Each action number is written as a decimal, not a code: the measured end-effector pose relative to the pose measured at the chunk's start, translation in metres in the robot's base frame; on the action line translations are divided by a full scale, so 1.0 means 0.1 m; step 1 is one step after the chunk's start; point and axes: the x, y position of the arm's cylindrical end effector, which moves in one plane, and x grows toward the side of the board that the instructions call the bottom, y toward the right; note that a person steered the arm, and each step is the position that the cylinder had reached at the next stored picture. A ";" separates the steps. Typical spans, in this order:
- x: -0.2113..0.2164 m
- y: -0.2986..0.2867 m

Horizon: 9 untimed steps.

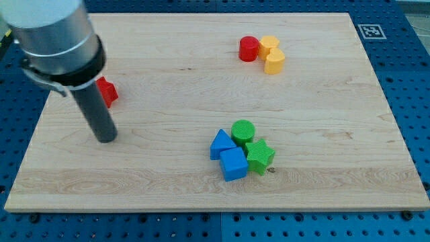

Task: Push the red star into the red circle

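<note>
Blue cube (pixel 234 164), blue triangle (pixel 221 144), green star (pixel 259 156), green cylinder (pixel 242 130) clustered low-centre | tip (pixel 105 138) on wooden board (pixel 168 181), gripperless | red star (pixel 106 92) partly behind rod | red circle (pixel 249 49) top, touching yellow blocks (pixel 271 54), well apart

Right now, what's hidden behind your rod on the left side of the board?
The red star sits behind my rod; only its right part shows, the rest is covered. My tip rests on the board below the star in the view.
</note>
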 end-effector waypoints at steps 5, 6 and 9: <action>-0.73 -0.74; -0.83 -0.69; -0.87 -0.12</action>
